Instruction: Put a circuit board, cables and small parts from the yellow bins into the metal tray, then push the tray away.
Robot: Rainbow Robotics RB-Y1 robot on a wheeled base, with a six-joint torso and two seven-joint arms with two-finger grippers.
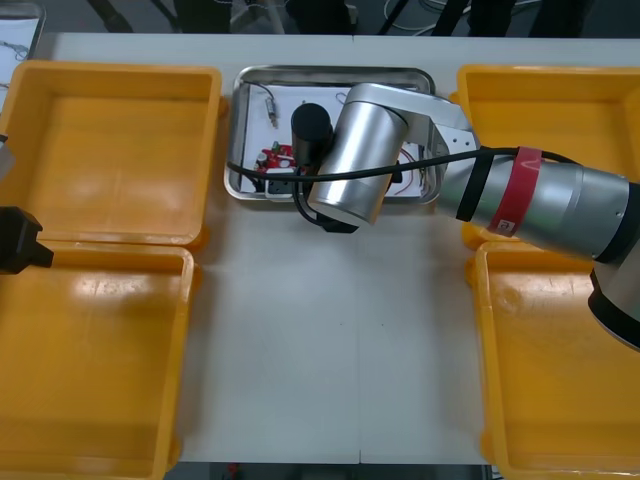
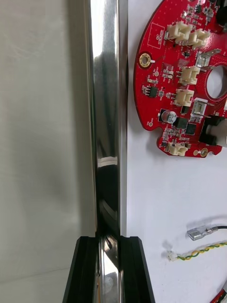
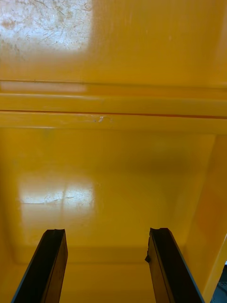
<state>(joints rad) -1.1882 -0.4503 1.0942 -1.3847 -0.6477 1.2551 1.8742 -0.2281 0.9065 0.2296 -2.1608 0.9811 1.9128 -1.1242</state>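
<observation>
Right wrist view: right jaws pinch the six-o'clock rim of the shiny metal tray (image 2: 106, 94), left jaws wide over a yellow bin (image 3: 113, 180).

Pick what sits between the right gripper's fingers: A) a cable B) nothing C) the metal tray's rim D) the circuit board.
C: the metal tray's rim runs between the fingers of the right gripper; the circuit board lies apart, inside the tray.

Light table (image 1: 330, 340), matte, faint seam (image 1: 357, 455) down its mid. Beyond table's far edge: dark floor (image 1: 590, 15), black struts (image 1: 120, 12). Off table's far-left corner: 2nd metal tray (image 1: 20, 30).
</observation>
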